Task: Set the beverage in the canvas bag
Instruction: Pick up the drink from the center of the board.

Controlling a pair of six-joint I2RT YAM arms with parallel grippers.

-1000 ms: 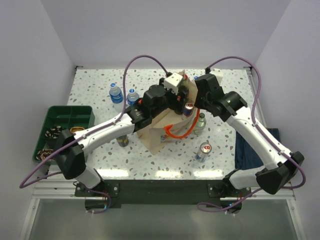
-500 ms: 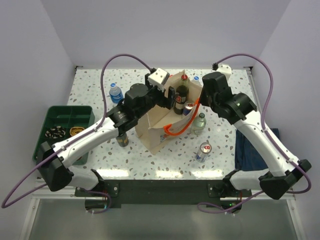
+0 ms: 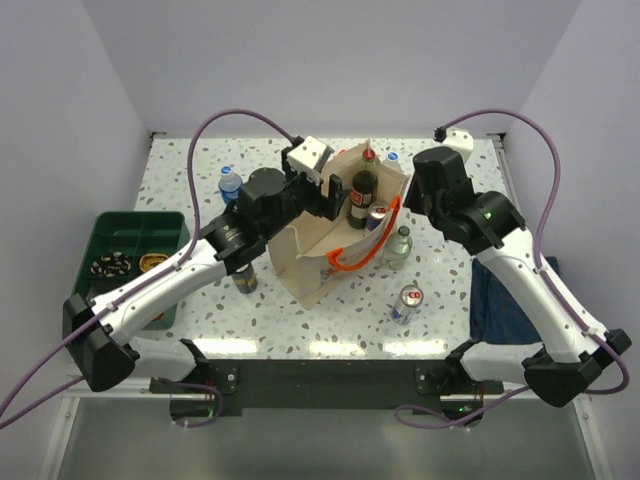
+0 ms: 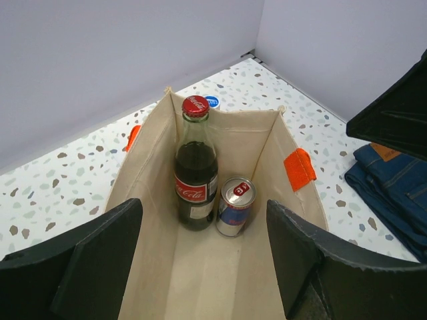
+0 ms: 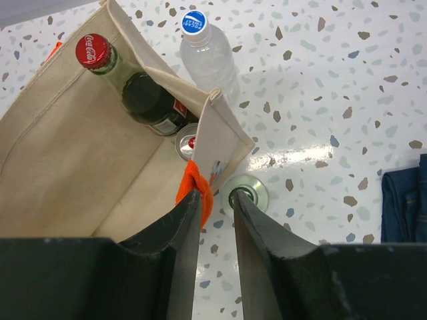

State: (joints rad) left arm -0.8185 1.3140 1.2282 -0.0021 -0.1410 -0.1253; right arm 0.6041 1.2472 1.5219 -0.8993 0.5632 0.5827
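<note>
Two drinks stand inside the bag [image 3: 305, 265], close to its far end wall: a cola bottle [image 4: 195, 173], upright with its red cap on, and a can [image 4: 233, 207] touching its side. The bag sits in the middle of the desk [image 3: 200, 165] with its mouth wide. Over the near part of that mouth hovers the left hand [image 4: 203, 227], spread wide and holding nothing. Above the bag's right corner hangs the right hand [image 5: 215, 200], its jaws only slightly parted. Bare desk shows through the gap, so it grips nothing, though the orange strap [image 5: 202, 197] lies just under one tip.

Several drinks wait outside. A green bottle [image 3: 400, 243] is just beside the bag's right wall, a water bottle [image 5: 203, 53] is behind the far wall, and a can [image 3: 407, 303] stands nearer the arms.

I judge the green bottle the likeliest next pick, being nearest the right hand. It looks like glass: stiff, fairly heavy, slick and breakable. Take it squarely round the body, below the cap, and lower it rather than drop it against the cola bottle. The bag is soft canvas, so its walls may fold inward if brushed. The loose strap could snag a hand, so come in from straight above
</note>
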